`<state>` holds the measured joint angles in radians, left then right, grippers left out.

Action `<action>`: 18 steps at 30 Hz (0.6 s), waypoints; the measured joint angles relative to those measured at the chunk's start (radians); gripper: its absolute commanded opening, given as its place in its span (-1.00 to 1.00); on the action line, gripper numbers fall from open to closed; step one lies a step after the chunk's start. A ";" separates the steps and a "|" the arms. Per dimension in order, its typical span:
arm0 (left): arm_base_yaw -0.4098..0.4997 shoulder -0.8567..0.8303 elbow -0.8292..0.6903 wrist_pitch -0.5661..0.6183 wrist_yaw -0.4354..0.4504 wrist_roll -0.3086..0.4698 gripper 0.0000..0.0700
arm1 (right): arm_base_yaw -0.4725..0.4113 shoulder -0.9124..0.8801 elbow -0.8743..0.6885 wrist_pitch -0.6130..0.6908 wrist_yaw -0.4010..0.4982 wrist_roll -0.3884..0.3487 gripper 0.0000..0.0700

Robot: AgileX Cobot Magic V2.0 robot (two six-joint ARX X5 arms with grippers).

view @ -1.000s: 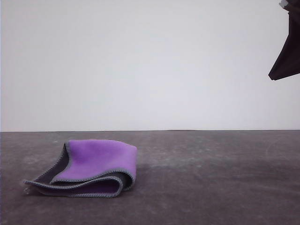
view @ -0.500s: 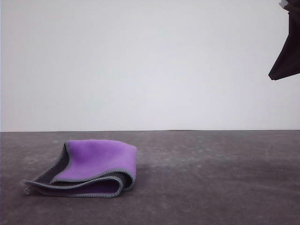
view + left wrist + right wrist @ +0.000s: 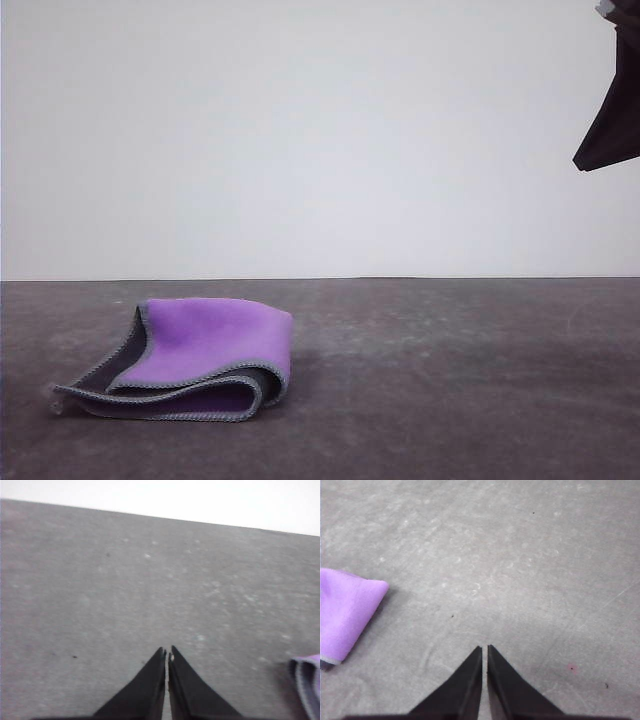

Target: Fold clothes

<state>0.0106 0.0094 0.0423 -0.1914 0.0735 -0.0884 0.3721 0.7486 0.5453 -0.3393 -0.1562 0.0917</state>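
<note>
The left tool point(image 3: 166, 652) is clenched on nothing: in its wrist view the two dark fingers taper to points that meet with only a hairline seam between them, hanging above bare grey tabletop point(image 3: 125, 580). At the edge of that same view a sliver of the cloth point(image 3: 307, 680) shows, its purple face and grey stitched edging layered one over the other, well apart from the fingertips.

The right tool point(image 3: 484, 649) is clenched in the same way, its two black fingers pressed together with just a thin line between the tips and nothing held. It is also over bare tabletop. A rounded purple corner of the cloth lies off to one side of it, apart from the fingertips, with a short bit of pale edging at the lower margin.

In the front view a dark, pointed shape point(image 3: 608, 110) hangs at the upper right edge, high above the surface; I cannot tell which part of the robot it is.

There is one cloth point(image 3: 195, 355). It lies on the left part of the tabletop, toward the near edge, folded over on itself into a loose bundle with the purple side up and dark grey showing along the left flap. Its long axis runs roughly left to right; the rolled fold faces right and the open, layered edges trail out to the left.
</note>
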 measured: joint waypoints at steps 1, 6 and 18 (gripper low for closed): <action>0.007 -0.004 -0.006 0.009 0.000 0.005 -1.00 | 0.000 0.000 0.000 0.000 0.000 0.000 -0.96; 0.016 -0.006 -0.010 0.013 -0.003 0.034 -1.00 | 0.000 0.000 0.000 0.003 0.000 0.000 -0.96; 0.016 -0.006 -0.010 0.013 -0.003 0.053 -1.00 | 0.000 0.000 0.000 0.008 0.000 0.000 -0.96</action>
<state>0.0269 0.0036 0.0326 -0.1780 0.0704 -0.0357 0.3721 0.7486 0.5449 -0.3317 -0.1562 0.0917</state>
